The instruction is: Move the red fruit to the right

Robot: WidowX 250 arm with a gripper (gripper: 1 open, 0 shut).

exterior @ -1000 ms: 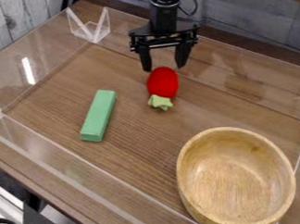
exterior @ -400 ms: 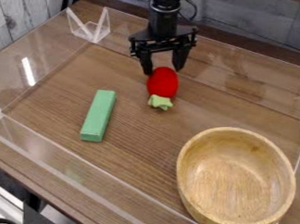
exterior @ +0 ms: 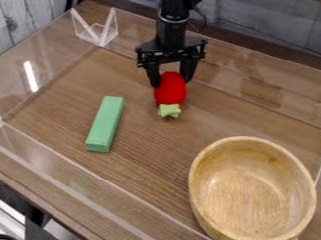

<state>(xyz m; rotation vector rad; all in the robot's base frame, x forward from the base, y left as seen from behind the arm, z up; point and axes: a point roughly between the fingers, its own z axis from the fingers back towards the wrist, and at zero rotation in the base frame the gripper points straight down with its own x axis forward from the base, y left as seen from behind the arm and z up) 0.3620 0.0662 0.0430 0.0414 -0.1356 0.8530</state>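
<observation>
Camera: tool (exterior: pixel 171 69) at red fruit (exterior: pixel 170 89)

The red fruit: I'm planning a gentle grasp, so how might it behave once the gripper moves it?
The red fruit looks rounded, so it could roll if nudged off-centre. Its matte skin suggests it may not be very slippery. The light green leafy cap at one end might make any roll uneven.

On my feed: brown wood-grain bench (exterior: pixel 71 145). Lying on it: green block (exterior: pixel 105 124) on left side of view, round wooden bowl (exterior: pixel 252 190) at lower right, red fruit (exterior: pixel 170 88) farther back.
</observation>
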